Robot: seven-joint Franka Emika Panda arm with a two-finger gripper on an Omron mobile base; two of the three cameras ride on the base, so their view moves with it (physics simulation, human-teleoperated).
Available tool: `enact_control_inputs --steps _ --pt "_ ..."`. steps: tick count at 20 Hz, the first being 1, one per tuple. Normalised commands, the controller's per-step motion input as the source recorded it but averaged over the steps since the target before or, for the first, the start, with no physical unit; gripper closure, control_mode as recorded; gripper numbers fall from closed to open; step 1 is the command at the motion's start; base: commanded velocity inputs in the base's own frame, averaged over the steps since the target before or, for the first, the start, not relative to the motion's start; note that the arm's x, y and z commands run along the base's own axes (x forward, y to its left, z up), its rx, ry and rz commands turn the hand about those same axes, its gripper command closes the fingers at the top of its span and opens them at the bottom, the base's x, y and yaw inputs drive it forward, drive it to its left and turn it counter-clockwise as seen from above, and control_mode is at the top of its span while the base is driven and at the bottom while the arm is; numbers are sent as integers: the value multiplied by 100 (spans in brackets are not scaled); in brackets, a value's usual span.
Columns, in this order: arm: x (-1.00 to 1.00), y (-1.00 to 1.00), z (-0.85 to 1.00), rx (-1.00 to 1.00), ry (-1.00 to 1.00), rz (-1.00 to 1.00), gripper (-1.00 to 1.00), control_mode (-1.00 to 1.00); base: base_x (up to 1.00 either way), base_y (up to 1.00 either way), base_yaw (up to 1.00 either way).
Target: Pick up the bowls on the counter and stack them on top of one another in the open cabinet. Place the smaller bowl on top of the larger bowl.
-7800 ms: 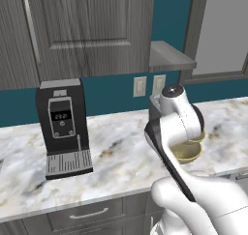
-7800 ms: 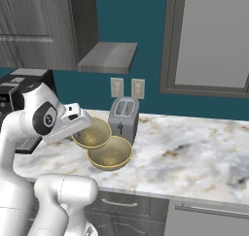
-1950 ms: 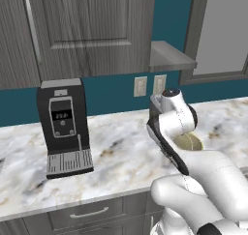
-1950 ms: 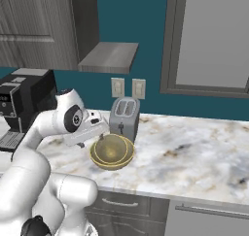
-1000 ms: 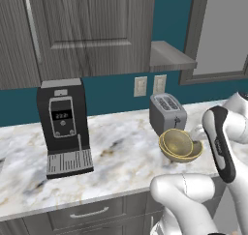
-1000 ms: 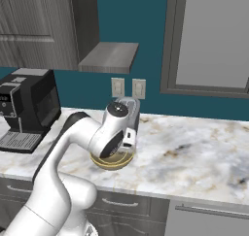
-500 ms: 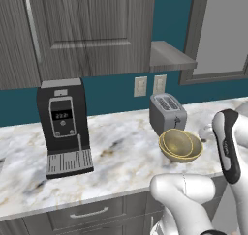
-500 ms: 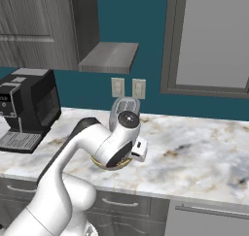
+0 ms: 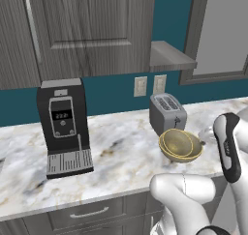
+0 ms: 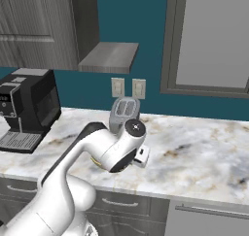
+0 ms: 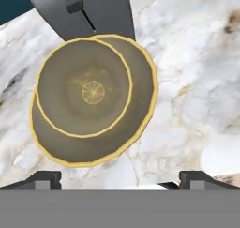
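Gripper (image 11: 120, 178) now raised, smaller bowl (image 11: 84, 87) uncovered

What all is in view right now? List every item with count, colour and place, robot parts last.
smaller bowl: one, olive-yellow, nested in the larger bowl
larger bowl: one, olive-yellow, on the counter before the toaster
counter: one, white-grey marble
open cabinet: one, grey, on the wall above the toaster
toaster: one, grey, by the wall
coffee machine: one, black, left on the counter
wall outlets: two, pale
door-fronted cabinet: grey, upper left
drawers: grey, under the counter
gripper: one, open, right of the bowls
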Motion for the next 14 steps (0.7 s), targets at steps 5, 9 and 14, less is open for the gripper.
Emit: enact_control_inputs --steps 5,9,14 --pt "18 4 -38 4 0 -4 -100 -100 0 0 0" --pt "35 6 -42 9 0 -6 -100 -100 0 0 0" --pt "37 2 -43 9 2 -6 -100 -100 0 0 0"
